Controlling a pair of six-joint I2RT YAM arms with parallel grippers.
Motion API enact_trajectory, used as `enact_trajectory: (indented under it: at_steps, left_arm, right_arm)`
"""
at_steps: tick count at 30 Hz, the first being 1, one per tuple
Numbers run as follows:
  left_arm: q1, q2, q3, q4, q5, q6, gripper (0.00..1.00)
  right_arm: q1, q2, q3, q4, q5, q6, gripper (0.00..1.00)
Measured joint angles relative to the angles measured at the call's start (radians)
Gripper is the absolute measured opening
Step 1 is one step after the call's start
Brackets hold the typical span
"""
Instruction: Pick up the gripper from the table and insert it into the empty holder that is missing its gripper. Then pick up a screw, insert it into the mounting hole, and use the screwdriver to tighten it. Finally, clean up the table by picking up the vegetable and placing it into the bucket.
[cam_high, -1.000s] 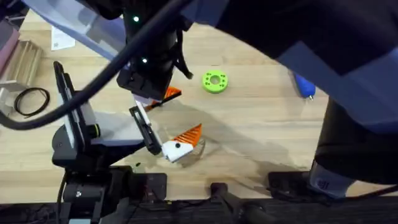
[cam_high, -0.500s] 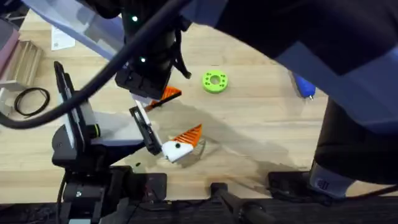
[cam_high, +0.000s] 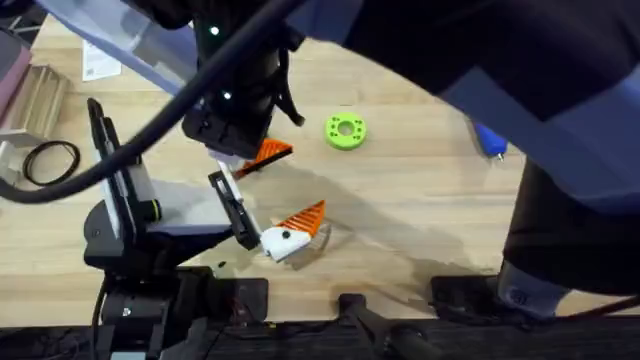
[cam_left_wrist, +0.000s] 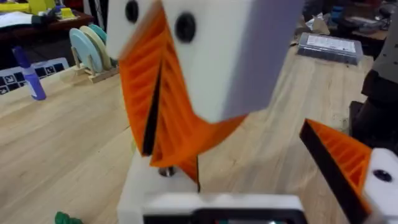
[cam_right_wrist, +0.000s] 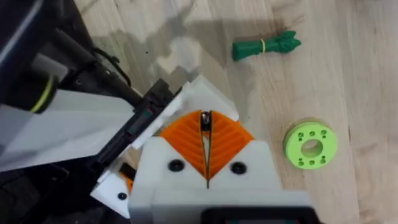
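My left gripper (cam_high: 276, 195) stands open, one finger carrying an orange tip (cam_left_wrist: 339, 158). Its other finger is the white holder (cam_left_wrist: 146, 186). My right gripper (cam_right_wrist: 205, 118) hovers right over that holder with its orange pads (cam_left_wrist: 140, 93) shut. A small dark screw (cam_right_wrist: 204, 121) is pinched at their tips, and its end (cam_left_wrist: 165, 171) meets the holder's face. An orange edge (cam_left_wrist: 189, 167) rises from the holder behind the pads; I cannot tell if it is the gripper. The blue screwdriver (cam_high: 490, 140) lies far right. The green vegetable (cam_right_wrist: 267, 46) lies on the table. The bucket is out of view.
A lime-green ring disc (cam_high: 345, 131) lies just right of the grippers. A black cable coil (cam_high: 50, 160) and a wooden rack (cam_high: 40, 90) sit at the left edge. The right arm's dark bulk (cam_high: 520, 90) spans the upper right of the overhead view.
The right gripper has crept slightly to the left over the holder. The left arm and the table's things have not moved.
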Motion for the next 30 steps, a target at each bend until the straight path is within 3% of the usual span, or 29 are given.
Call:
enact_trajectory:
  at_steps: [30]
  left_arm:
    - [0.000,0.000,0.000,0.000,0.002,0.002,0.986]
  right_arm:
    - [-0.006,0.000,0.015,-0.009,0.000,0.004,0.006]
